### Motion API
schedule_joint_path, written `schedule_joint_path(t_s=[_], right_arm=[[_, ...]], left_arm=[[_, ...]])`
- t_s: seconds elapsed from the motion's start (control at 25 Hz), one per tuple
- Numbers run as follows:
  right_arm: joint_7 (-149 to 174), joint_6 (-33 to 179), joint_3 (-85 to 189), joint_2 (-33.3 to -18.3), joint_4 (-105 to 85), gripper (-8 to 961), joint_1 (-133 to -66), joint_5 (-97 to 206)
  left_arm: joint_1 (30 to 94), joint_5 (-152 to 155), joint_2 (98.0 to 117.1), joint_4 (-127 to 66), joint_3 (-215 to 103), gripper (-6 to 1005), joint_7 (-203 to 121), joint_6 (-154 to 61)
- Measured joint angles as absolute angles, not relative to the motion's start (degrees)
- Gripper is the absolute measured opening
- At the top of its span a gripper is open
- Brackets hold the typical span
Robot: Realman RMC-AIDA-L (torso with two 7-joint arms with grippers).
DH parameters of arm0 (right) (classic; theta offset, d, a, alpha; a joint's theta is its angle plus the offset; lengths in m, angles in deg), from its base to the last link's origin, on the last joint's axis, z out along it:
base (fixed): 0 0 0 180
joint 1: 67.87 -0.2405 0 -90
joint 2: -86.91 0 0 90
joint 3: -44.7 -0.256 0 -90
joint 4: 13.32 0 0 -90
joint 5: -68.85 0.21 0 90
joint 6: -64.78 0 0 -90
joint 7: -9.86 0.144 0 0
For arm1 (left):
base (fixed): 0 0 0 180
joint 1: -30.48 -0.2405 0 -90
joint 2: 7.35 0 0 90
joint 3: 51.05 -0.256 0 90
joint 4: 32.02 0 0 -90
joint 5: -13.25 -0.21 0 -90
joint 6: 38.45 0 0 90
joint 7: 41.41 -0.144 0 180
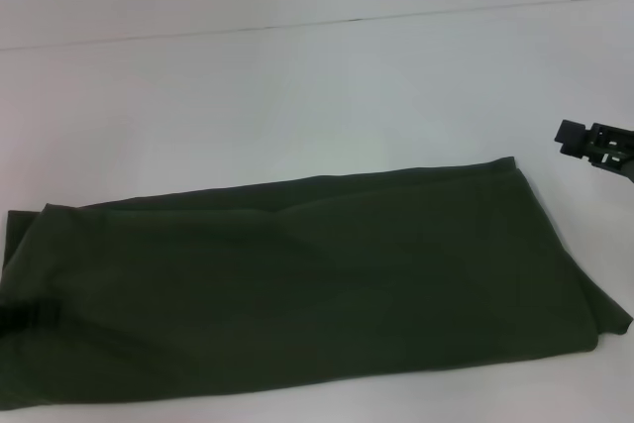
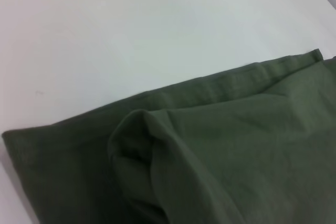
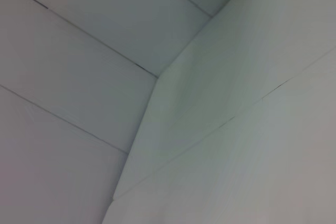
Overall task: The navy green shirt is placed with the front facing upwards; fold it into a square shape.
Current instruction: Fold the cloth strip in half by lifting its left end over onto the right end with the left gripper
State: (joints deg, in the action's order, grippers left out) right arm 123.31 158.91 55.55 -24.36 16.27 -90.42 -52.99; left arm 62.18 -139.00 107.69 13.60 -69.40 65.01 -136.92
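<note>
The navy green shirt [image 1: 307, 284] lies on the white table as a long folded band running left to right, plain green side up, with no letters showing. The left wrist view shows its left end [image 2: 220, 145], where an upper layer lies rumpled over the lower one. A small black part of my left gripper [image 1: 28, 316] shows at the shirt's left end, right at the cloth. My right gripper [image 1: 592, 142] hangs above the table at the far right, just beyond the shirt's far right corner and apart from it.
The white table [image 1: 297, 96] stretches behind the shirt to a seam line at the back. The right wrist view shows only the white table edge [image 3: 152, 93] and pale floor panels.
</note>
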Motion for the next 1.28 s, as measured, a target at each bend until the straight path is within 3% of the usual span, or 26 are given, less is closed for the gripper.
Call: schedule_joint_path(t_s=[0.4, 0.64, 0.8, 1.28], right_arm=[[123.35, 159.10, 55.62, -24.33, 16.54, 175, -90.46, -52.76], [122.52, 159.31, 56.13, -24.31, 16.45, 26, -90.47, -52.93], [120.76, 159.53, 58.72, -24.58, 16.42, 30, -91.11, -52.99], [112.05, 156.26, 68.49, -27.24, 17.01, 33, -94.69, -53.06]], left_arm=[[61.86, -139.20, 107.85, 13.60, -69.73, 42, 64.85, -136.92], [61.89, -139.03, 107.94, 13.60, -69.85, 42, 65.01, -137.00], [61.83, -138.96, 107.98, 13.53, -69.81, 42, 64.90, -137.03], [62.23, -138.96, 108.14, 13.25, -69.86, 41, 64.99, -136.80]])
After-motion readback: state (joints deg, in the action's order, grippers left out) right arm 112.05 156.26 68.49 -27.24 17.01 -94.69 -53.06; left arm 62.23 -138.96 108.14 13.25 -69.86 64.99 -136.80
